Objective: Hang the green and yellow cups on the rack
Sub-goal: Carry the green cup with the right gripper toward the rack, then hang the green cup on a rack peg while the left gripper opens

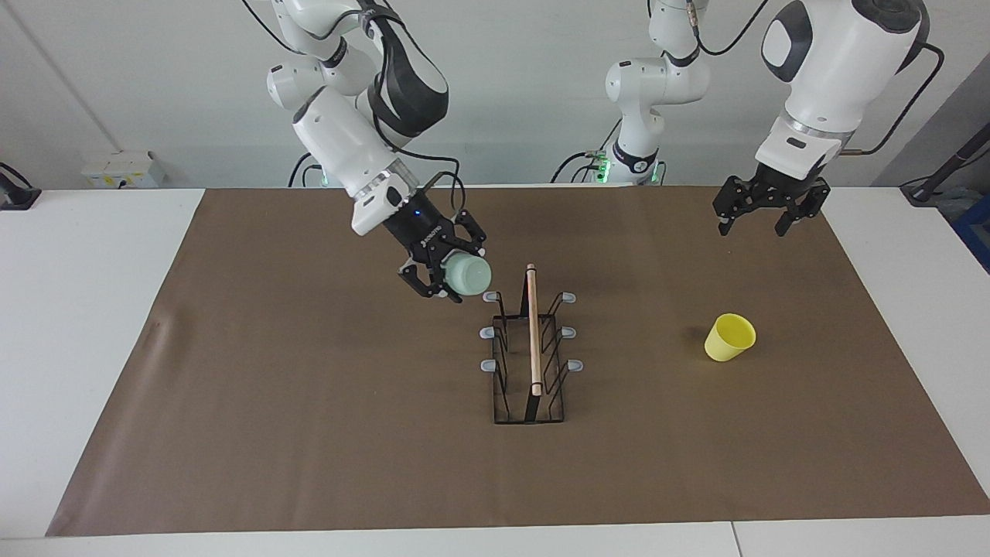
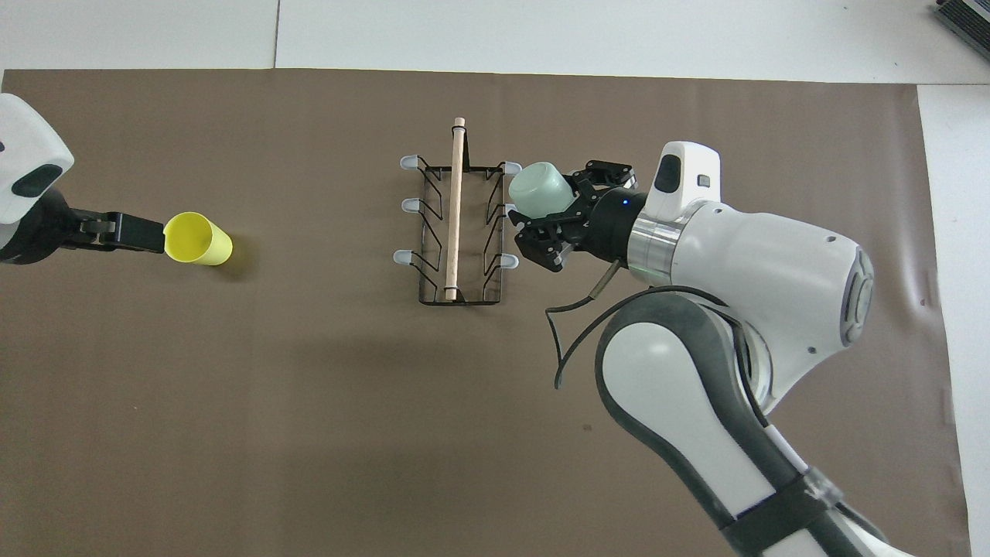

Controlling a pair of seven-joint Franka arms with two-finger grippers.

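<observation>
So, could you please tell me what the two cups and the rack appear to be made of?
Green cup: likely plastic, one flat pale colour, smooth matte wall. Yellow cup: likely plastic too, thin rim, even bright colour. Rack: thin black wire, probably coated metal, with a pale rod that looks like bare wood and grey prong tips, maybe rubber.

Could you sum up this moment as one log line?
right hand: holds green cup beside rack | left hand: open, waiting | yellow cup: on table

Brown paper sheet (image 1: 309, 433) covering most of a white table (image 1: 93, 309), pale wall socket box (image 1: 124, 169)
</observation>
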